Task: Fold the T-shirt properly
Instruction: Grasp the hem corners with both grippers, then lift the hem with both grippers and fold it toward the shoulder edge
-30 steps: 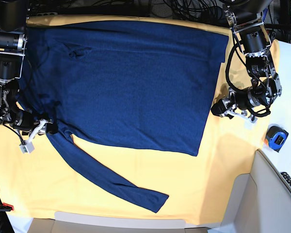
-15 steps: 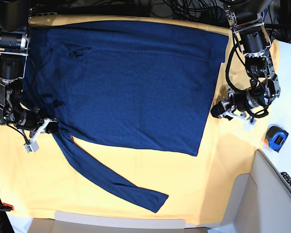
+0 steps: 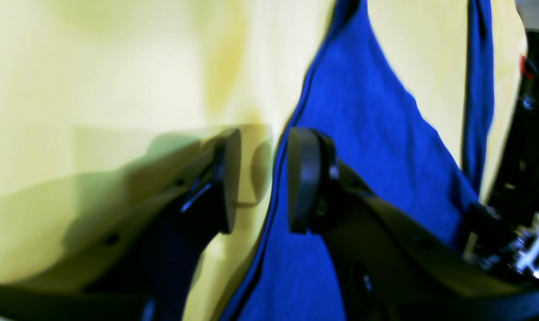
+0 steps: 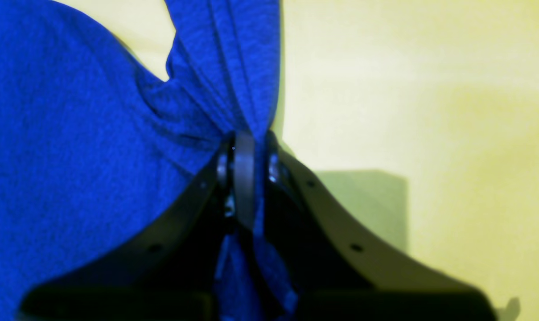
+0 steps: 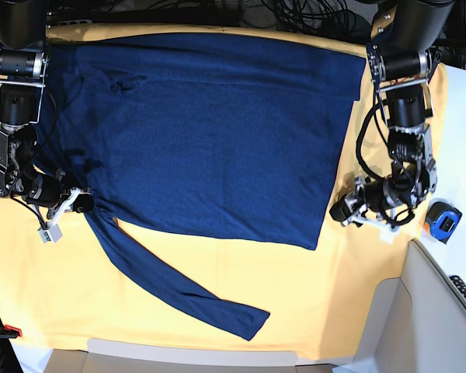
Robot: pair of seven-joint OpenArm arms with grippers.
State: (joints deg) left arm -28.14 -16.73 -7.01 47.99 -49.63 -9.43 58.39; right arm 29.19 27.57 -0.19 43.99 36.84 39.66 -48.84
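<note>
Item: dark navy-blue long-sleeved knit T-shirt (image 5: 210, 132), soft fabric, plain.

Change against the earlier frames: body panel unmoved. The sleeve root at the base view's left had been drawn a little toward the body, where the right pincer (image 5: 81, 203) had closed on it after standing open a second earlier. The left pincer (image 5: 346, 211) had dropped from level with the shirt's side edge toward its lower corner.

Appearance: spread flat and mostly smooth; a small pucker near the upper left; tight pleats gathered where the right pincer bit, as the right wrist view showed (image 4: 224, 89).

Orientation: body's long axis ran across the base view, left to right. One sleeve (image 5: 175, 284) trailed diagonally from the gripped root down to the lower centre, cuff end free.

Location: on the yellow-orange cloth-covered tabletop (image 5: 373, 287), filling its upper half.

Pincers: right clenched on the T-shirt's sleeve root. Left released, jaws parted astride the shirt's edge, one pad (image 3: 228, 178) over bare cloth, the other above blue fabric, gripping nothing.

Nearby: blue tape measure (image 5: 443, 221) beside the tabletop's right edge.
</note>
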